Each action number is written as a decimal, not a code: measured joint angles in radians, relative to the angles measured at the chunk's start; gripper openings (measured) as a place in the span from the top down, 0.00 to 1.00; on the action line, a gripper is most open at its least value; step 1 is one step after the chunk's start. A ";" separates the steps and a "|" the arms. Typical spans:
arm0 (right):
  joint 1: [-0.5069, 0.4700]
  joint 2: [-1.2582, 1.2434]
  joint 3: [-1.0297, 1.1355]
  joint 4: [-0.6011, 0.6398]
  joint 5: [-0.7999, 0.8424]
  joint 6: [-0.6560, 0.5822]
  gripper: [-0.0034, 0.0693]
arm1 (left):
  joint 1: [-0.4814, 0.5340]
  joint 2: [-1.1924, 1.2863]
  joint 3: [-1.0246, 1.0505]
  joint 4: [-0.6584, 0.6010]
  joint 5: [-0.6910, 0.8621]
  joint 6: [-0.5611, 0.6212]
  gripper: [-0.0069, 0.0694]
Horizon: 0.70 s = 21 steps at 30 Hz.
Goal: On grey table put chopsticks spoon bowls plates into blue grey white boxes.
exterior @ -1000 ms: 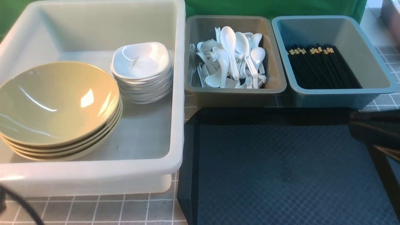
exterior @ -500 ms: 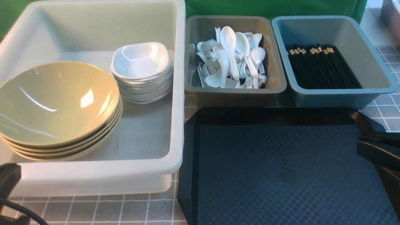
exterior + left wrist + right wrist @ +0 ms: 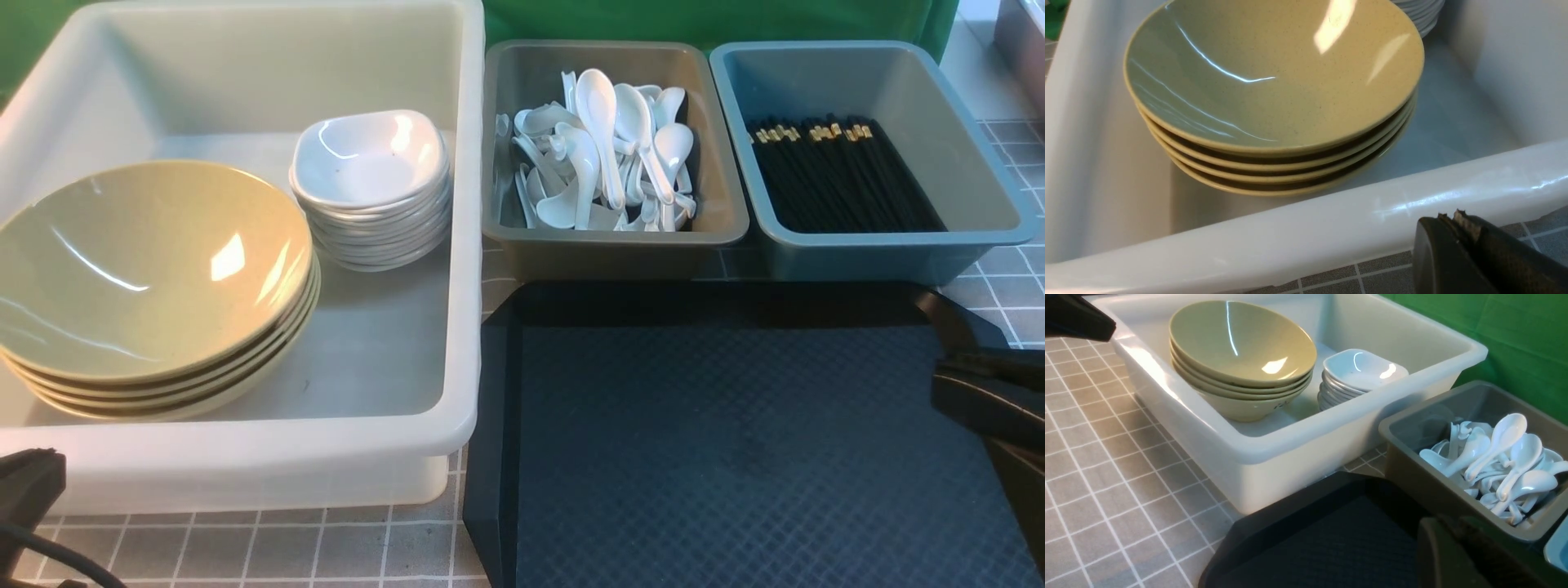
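A: Grey tiled surface [image 3: 245,547], green backdrop behind. Three boxes in a row along the back, dark tray [image 3: 735,441] in front with nothing on it.

B: Contents?

A: White box [image 3: 457,245] on the robot's left: stack of olive bowls [image 3: 147,269] near its front wall, stack of small white plates [image 3: 371,184] just beside them, further back. Grey box [image 3: 612,245] in the middle holds a loose heap of white spoons [image 3: 604,155]. Blue box [image 3: 882,253] on the right has black chopsticks [image 3: 841,175] lying parallel, gold tips all at the far end.

B: So sorted by type. Anything left outside?

A: Nothing visible on the tray or the tiles (judging from that, the task looks essentially done).

B: Grippers?

A: Left gripper [image 3: 1457,228] is pressed together, empty, low outside the white box's near wall, just beside its rim. Right gripper [image 3: 980,392] sits at the tray's right edge; nothing seen in it, and its jaws are nearly together, just slightly open.

B: Why parked there?

A: My guess: both pulled clear of the boxes so nothing gets bumped.
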 joint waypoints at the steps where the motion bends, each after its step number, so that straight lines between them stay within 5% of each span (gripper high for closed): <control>1: 0.000 0.000 0.000 0.000 0.001 0.000 0.89 | 0.000 0.000 0.000 0.000 0.000 0.000 0.92; 10: -0.024 -0.009 0.076 0.002 -0.077 0.015 0.95 | 0.000 0.000 0.000 0.000 0.000 0.000 0.92; 21: -0.537 -0.248 0.445 0.041 -0.145 0.137 0.95 | 0.000 0.000 0.000 0.000 0.001 0.000 0.92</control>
